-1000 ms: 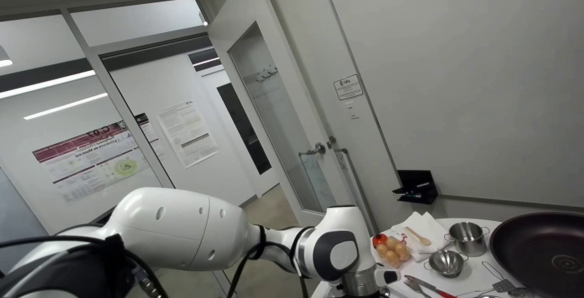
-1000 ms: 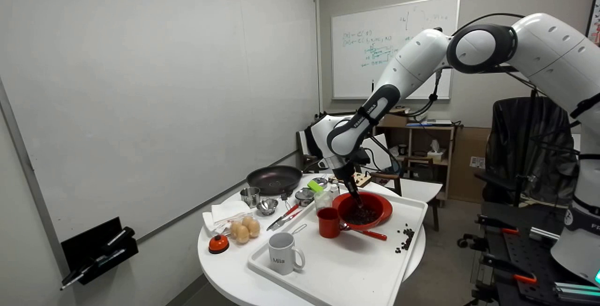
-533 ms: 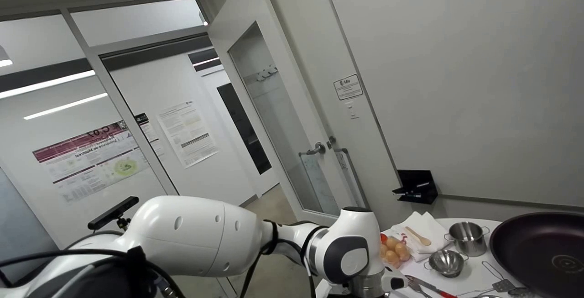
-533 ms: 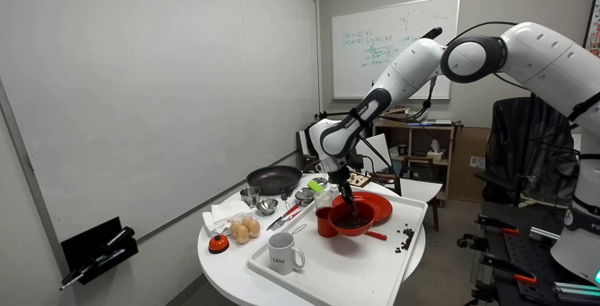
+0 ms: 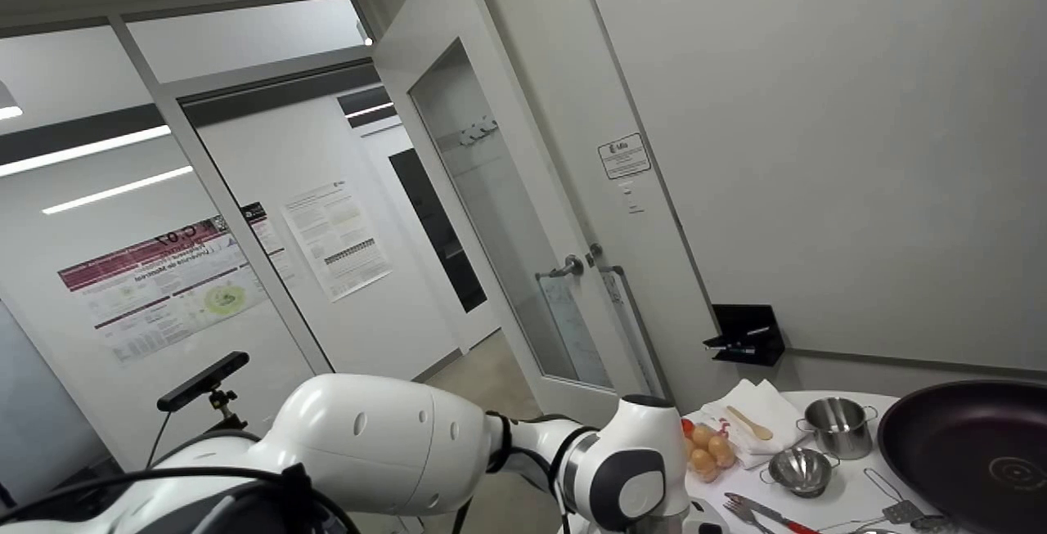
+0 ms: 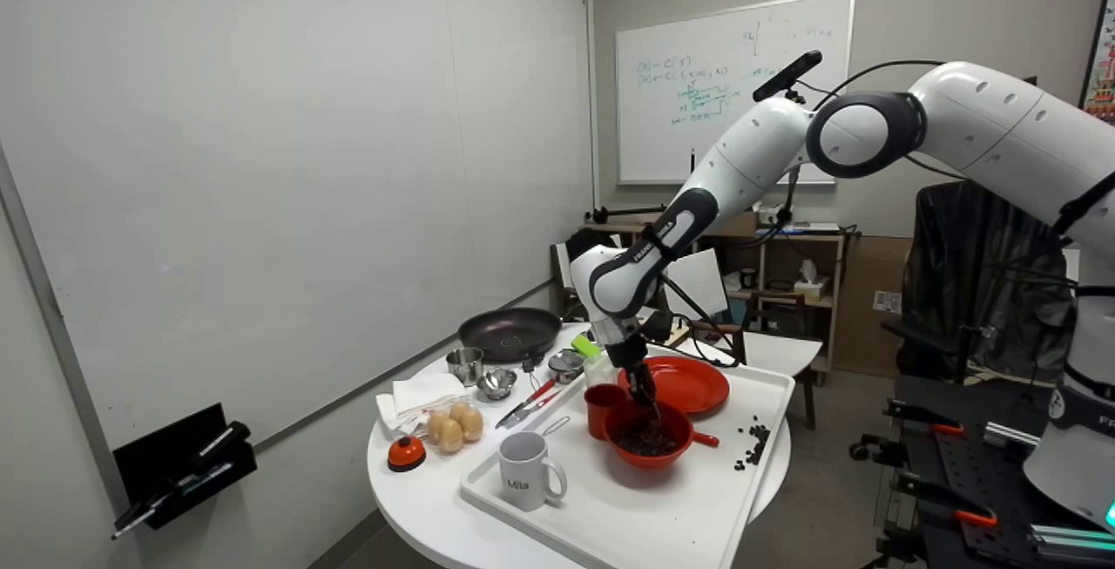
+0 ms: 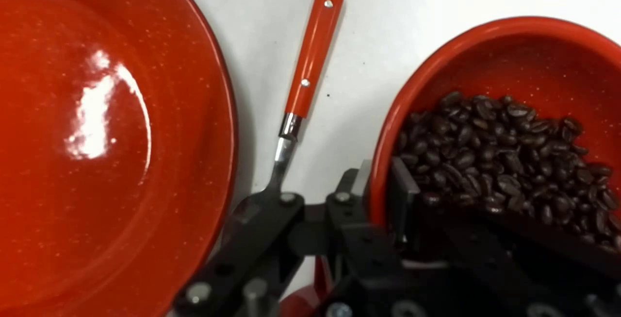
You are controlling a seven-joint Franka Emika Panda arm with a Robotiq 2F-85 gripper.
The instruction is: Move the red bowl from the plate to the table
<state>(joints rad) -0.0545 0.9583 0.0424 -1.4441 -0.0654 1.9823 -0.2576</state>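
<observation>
Across the white round-edged table (image 6: pixel 425 497) lies a white rectangular tray (image 6: pixel 601 504), a grey cylindrical mug (image 6: pixel 521 473) at its near left. Rightward, the black gripper (image 7: pixel 383 182) pinches the rim of the round red bowl (image 6: pixel 649 462), on or just above the tray, unclear which. The glossy red plate (image 6: pixel 697 384) lies on the tray's far side, slightly right.

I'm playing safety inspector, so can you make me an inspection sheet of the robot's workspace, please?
Surface: round white table bearing a white tray.
Job's things: red bowl holding coffee beans, apart from the red plate; whether it touches the tray, I can't tell.
Clutter: gray Mila mug, red cup, dark frying pan, brown eggs, strewn dark bits, likely beans.
Fingers: clamped on the bowl's rim, one inside, one outside.
Cables: black cables along the white arm.
Surroundings: whiteboard with writing, open door.
</observation>
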